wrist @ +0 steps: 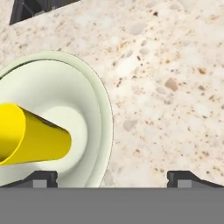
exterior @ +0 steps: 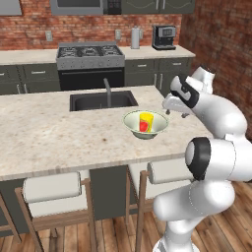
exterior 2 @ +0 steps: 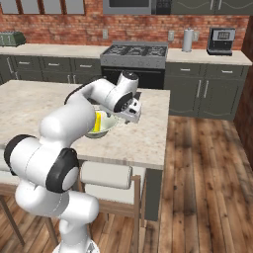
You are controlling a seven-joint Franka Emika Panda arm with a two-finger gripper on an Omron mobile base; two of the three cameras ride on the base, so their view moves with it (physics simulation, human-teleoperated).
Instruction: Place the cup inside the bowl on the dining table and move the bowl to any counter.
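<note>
On the left of the left base view the dining table stretches wide, its beige speckled top bare on this side, with a cushioned stool tucked under its near edge. Toward the middle, the black inset sink lies at the table's far side. Just right of and nearer than the sink sits the bowl, pale green-white, upright on the stone. The cup stands inside it (yellow, with its red patch showing), upright on the bowl's bottom. Right of the bowl, the gripper hangs above the table just beside the bowl's right rim, its fingers spread wide and pinching nothing. Far behind, the counter runs along the brick wall, carrying a coffee machine to the right of the stove.
</note>
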